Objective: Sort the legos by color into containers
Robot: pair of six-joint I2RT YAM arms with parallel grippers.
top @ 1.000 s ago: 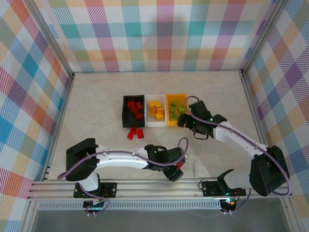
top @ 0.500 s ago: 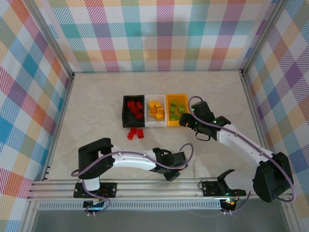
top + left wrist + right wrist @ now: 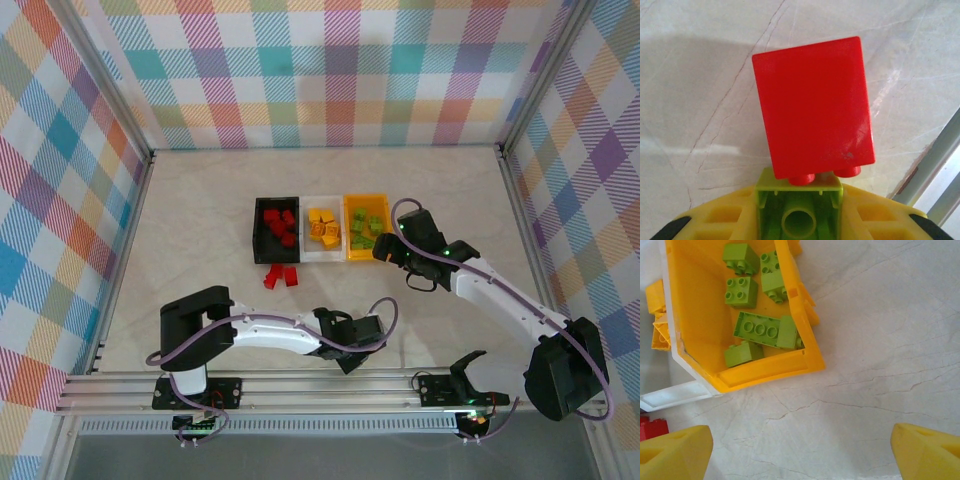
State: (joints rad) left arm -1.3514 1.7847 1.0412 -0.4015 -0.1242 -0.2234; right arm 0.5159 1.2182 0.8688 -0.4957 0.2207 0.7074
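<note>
Left pincer [image 3: 800, 230] clamped on a green brick [image 3: 799, 202]; right pincer [image 3: 800, 450] spread wide.
Our left wrist view shows a red brick [image 3: 814, 107] touching it just past the tips, too small to read from above. The left arm has come down since a second ago. Ahead-left of the right pincer, the orange bin [image 3: 765, 372] holds green legos [image 3: 760, 329]; black bin [image 3: 258, 232] reds [image 3: 280, 225], white bin [image 3: 322, 253] yellows [image 3: 322, 226]; two loose reds [image 3: 281, 277] on the desk [image 3: 200, 220].

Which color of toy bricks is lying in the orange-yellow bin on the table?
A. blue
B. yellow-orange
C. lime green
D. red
C: the right wrist view looks down into the orange-yellow bin, and every piece in it is one of the lime green bricks.
</note>
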